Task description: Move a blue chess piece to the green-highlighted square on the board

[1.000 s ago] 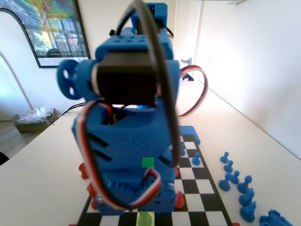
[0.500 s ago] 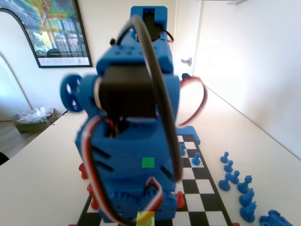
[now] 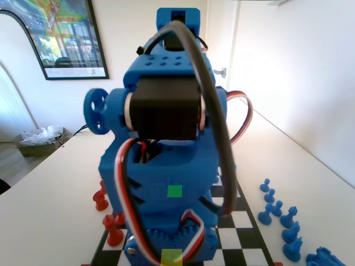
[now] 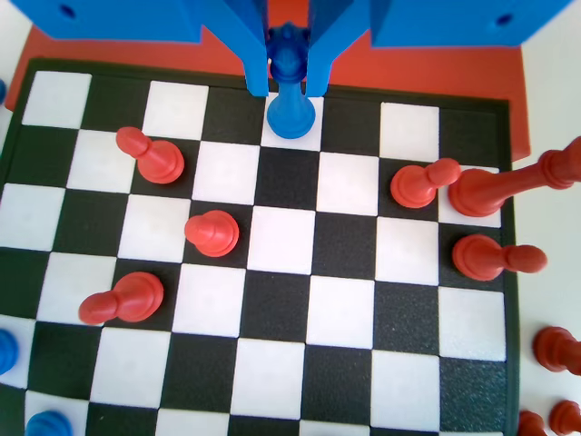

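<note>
In the wrist view the blue chess piece (image 4: 290, 100), with a spiky crown top, is upright over a white square in the far row of the board (image 4: 283, 238). My gripper (image 4: 288, 89) is shut on its head, one jaw pressed to each side. Whether the base touches the board I cannot tell. In the fixed view my blue arm (image 3: 166, 166) covers most of the board (image 3: 244, 233). The green-highlighted square (image 3: 175, 191) shows in front of the arm, with a paler yellow-green square (image 3: 171, 256) at the bottom edge.
Red pawns (image 4: 213, 232) stand across the board's middle in the wrist view, and taller red pieces (image 4: 508, 182) lean at its right side. Several blue pieces (image 3: 277, 210) stand off the board on the right in the fixed view. Red pieces (image 3: 105, 199) stand on the left.
In the fixed view my arm has shifted slightly to the right, uncovering more of the red pieces at the board's left edge.
</note>
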`<state>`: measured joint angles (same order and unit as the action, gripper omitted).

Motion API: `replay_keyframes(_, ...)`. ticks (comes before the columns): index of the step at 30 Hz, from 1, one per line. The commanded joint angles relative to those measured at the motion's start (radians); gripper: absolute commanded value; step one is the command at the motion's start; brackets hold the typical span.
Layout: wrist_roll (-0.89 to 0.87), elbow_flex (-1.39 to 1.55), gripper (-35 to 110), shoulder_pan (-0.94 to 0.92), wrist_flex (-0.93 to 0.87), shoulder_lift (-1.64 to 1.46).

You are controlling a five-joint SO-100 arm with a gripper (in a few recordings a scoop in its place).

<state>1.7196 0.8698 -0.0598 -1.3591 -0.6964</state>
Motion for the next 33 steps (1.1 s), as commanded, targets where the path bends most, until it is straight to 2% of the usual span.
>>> replay_keyframes(1,0.028,-0.075,1,-0.011,-0.043,-0.064)
replay_keyframes(6,0.048,-0.017,1,-0.008,-0.107,-0.156)
replay_keyframes(11,0.069,0.169,1,0.009,-0.101,-0.322)
replay_keyframes(22,0.118,0.839,1,0.064,0.146,-0.775)
replay_keyframes(33,0.167,1.169,1,0.040,0.347,-0.939)
